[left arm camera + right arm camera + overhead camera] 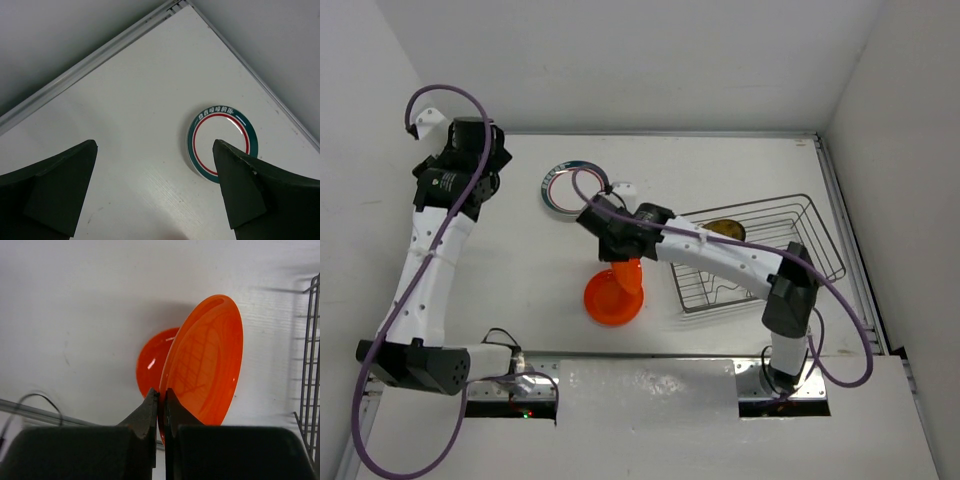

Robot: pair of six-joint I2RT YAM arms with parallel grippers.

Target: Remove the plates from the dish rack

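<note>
My right gripper (162, 394) is shut on the rim of an orange plate (207, 360) and holds it tilted on edge above a second orange plate (151, 362) that lies flat on the table. In the top view the held plate (629, 274) hangs over the flat one (610, 302), left of the dish rack (820, 235). A yellow-faced plate (724, 229) stands in the rack. A white plate with a teal-and-red rim (562, 187) lies flat at the back; it also shows in the left wrist view (223, 142). My left gripper (155, 190) is open and empty, above the table left of it.
White walls close the table at the back and both sides. A metal rail (845, 240) runs along the right edge beside the rack. The rack's wire side (310, 355) shows at the right of the right wrist view. A purple cable (595, 195) loops over the right arm.
</note>
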